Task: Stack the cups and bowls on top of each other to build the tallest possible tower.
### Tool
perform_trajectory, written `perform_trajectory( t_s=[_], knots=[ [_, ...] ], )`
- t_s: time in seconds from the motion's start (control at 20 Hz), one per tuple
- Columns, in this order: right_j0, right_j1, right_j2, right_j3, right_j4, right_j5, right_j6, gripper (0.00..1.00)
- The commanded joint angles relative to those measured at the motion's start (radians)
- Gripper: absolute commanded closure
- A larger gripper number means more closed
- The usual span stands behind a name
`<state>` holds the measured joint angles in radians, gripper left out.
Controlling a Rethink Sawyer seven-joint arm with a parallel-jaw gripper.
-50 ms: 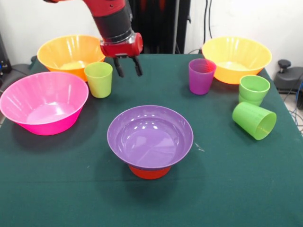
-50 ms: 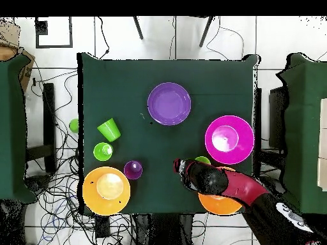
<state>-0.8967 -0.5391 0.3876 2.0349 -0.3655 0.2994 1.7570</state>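
Front view, clock directions taken from the middle of the green tabletop [image 1: 57,189]. Dead centre: medium purple bowl [image 1: 150,136] sitting upright on a small orange bowl [image 1: 149,172], only the orange base showing beneath. At 9 o'clock, big pink bowl [image 1: 44,101], upright and apart from the rest. At 11 o'clock, one orange-yellow bowl [image 1: 70,53], with the yellow-green cup [image 1: 99,79] upright just in front of it, close or touching, not stacked on anything. At 12 o'clock, gripper [image 1: 128,67] hanging from the red and black arm [image 1: 113,21], fingers parted, holding nothing, just to the 3 o'clock side of the yellow-green cup and above the cloth. At 1 o'clock, translucent purple cup [image 1: 201,76], upright. At 2 o'clock, second orange-yellow bowl [image 1: 236,58]. At 3 o'clock, two green cups: one upright [image 1: 254,90], the other lying on its side [image 1: 254,120] just in front, mouth toward the tabletop's edge
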Motion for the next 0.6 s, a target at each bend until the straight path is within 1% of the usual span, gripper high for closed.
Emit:
perform_trajectory(
  t_s=[0.05, 0.35, 0.4, 0.6],
  knots=[
    [0.017, 0.016, 0.002, -0.078, -0.034, -0.01, 0.039, 0.0],
    [-0.023, -0.088, 0.031, -0.06, -0.005, 0.108, -0.012, 0.0],
    [-0.034, -0.107, 0.036, -0.044, -0.002, 0.117, -0.016, 0.0],
    [-0.043, -0.187, 0.054, -0.028, 0.028, 0.194, -0.027, 0.0]
  ],
)
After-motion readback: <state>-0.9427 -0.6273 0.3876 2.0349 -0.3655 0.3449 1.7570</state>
